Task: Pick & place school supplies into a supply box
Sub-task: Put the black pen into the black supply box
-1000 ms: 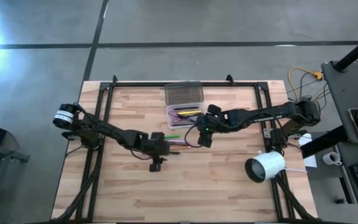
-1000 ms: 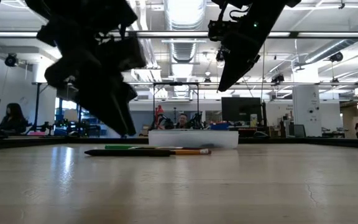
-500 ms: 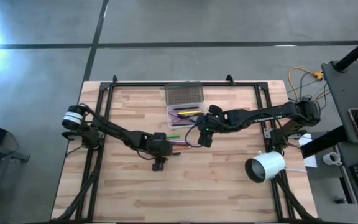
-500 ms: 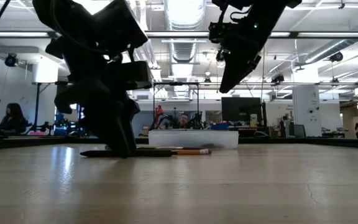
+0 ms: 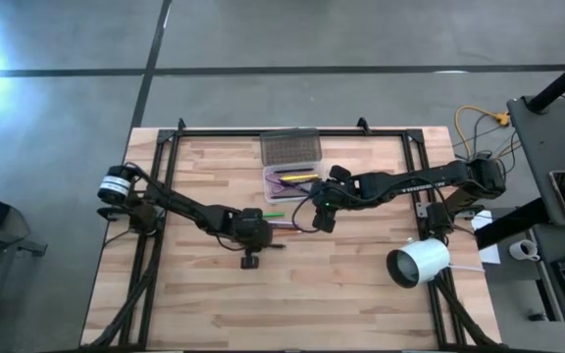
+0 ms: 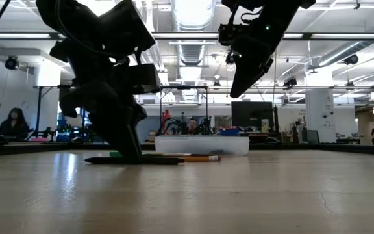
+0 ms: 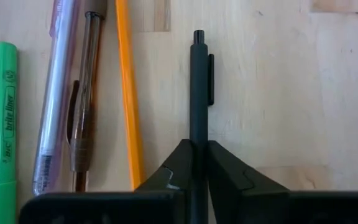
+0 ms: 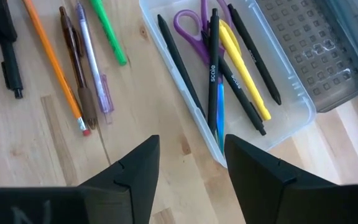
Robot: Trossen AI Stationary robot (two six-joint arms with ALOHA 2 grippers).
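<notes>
My left gripper [image 5: 252, 242] is down at the table, shut on a black pen [image 7: 198, 93] that lies apart from a row of loose supplies: an orange pencil [image 7: 129, 93], a brown pen [image 7: 82, 93], a clear purple pen [image 7: 55, 93] and a green marker [image 7: 2, 124]. The clear supply box [image 5: 292, 179] stands open, its grey lid [image 5: 290, 147] folded back. It holds purple scissors [image 8: 194, 28], a yellow marker [image 8: 244, 62] and black pens. My right gripper [image 8: 191, 155] is open and empty, up in the air [image 6: 242, 78] beside the box's near edge. My left gripper pinches the black pen's barrel [image 7: 198, 140] between its two fingers, roughly at mid-length, from above and pointing down. The fingers stand on either side of the barrel, across the pen. The pen lies flat on the table [image 6: 135, 160], its clip end [image 7: 199, 40] sticking out past the fingers.
A white cylinder [image 5: 418, 263] lies near the table's right edge. A dark metal frame [image 5: 165, 147] runs along the table's left, far and right sides. The wooden top toward the near edge [image 5: 282, 304] is bare.
My left gripper has come down from above the table onto the black pen and now stands at the table top. The pen has stayed flat where it lay.
</notes>
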